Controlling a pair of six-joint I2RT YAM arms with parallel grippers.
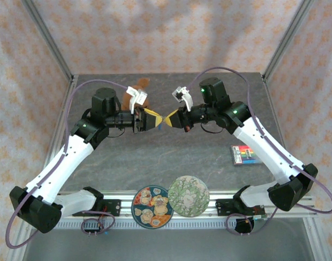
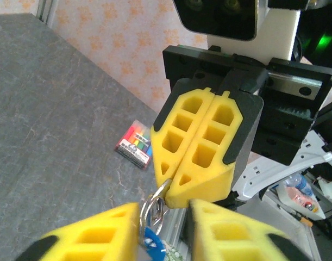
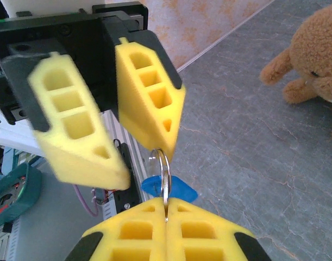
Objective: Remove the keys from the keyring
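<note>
The right fingers (image 2: 197, 145) are pressed flat together, and their tips pinch the keyring (image 3: 164, 166) by its edge. The left fingers (image 3: 150, 103) stand apart with a clear gap between them. The ring touches the tip of one of them, while the other, blurred in the right wrist view, is off to the side and grips nothing. From above, the two arms reach in from either side. The two pairs of fingers meet tip to tip in the air over the middle of the bench (image 1: 155, 163), with the keyring between them and clear of the surface.

The bench is a grey slab with a stone pattern. Toward its far edge, behind the left arm's wrist, sits a brown teddy bear (image 1: 139, 88), partly hidden by the wrist. At the near edge, between the two arm bases, a cartoon plate (image 1: 151, 206) and a green plate (image 1: 188, 196) lie side by side, touching. On the right side of the bench, near the right forearm, lies a small flat box (image 1: 244, 155) with rainbow stripes on its face.

The keyring is a thin silver loop. A blue piece (image 3: 174, 187) hangs on it just beside the right fingertips. I cannot tell whether it is a key head or a tag.
</note>
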